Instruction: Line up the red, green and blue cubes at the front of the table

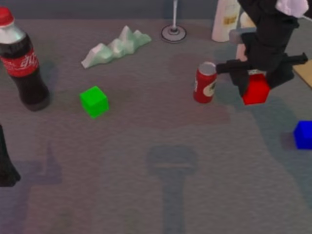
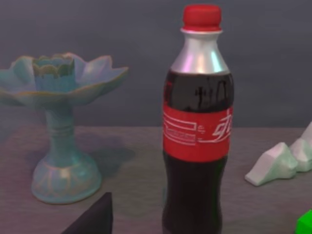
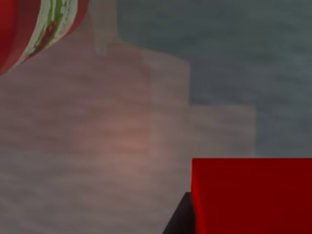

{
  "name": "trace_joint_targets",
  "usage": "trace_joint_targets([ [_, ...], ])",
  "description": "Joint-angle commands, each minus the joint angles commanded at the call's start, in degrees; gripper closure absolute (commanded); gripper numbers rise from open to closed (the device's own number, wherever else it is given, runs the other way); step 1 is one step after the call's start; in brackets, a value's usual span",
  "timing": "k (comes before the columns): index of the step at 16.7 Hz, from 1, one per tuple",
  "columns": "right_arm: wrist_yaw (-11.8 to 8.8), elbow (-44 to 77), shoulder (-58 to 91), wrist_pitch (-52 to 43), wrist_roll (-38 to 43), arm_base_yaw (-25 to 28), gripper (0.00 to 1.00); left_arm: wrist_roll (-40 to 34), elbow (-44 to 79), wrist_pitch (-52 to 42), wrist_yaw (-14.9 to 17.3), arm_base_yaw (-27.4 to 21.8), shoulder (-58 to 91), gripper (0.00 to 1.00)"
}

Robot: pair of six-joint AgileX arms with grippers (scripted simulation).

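Top view shows the right gripper [image 1: 254, 80] over the far right part of the table [image 1: 146, 195], with the red cube [image 1: 255, 90] directly beneath it and partly covered by the dark fingers on both sides; the fingers appear to be clamped on the cube, and the right wrist view, where the cube fills the lower corner close to a dark finger, agrees with this. Whether the cube rests on the surface or is just clear of it cannot be told. A red soda can [image 1: 205, 82] stands just beside the cube toward the left, apart from it. The blue cube [image 1: 303, 135] lies near the right edge, nearer the front than the red one, and the green cube [image 1: 94, 101] lies well apart on the left half. The relation that matters is judged to be this: the front strip of the table lies straight toward the viewer from the held cube, so a carry frontward and slightly leftward would be needed, kept away from the can. A cube has no long axis, so only its faces need squaring. The left gripper [image 1: 6, 170] is parked at the left edge, nearer the green cube; its fingers cannot be made out.
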Motion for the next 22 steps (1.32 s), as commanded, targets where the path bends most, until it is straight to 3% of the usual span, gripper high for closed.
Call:
trace_joint_targets([
  [2,0.02,0.19,0.08,-0.13,0.78,0.76,1.0,0.0,0.0,0.0,0.0,0.0,0.0,0.0],
  [5,0.18,1.25,0.51,-0.96,6.51,5.94,1.0,0.0,0.0,0.0,0.0,0.0,0.0,0.0],
  [16,0.93,3.6,-0.07,-4.88,46.46,38.49,1.0,0.0,0.0,0.0,0.0,0.0,0.0,0.0],
  [18,1.09,3.64,-0.61,-4.96,49.65,41.6,1.0,0.0,0.0,0.0,0.0,0.0,0.0,0.0],
  [22,1.14,3.65,-0.78,-4.96,50.42,42.37,1.0,0.0,0.0,0.0,0.0,0.0,0.0,0.0],
])
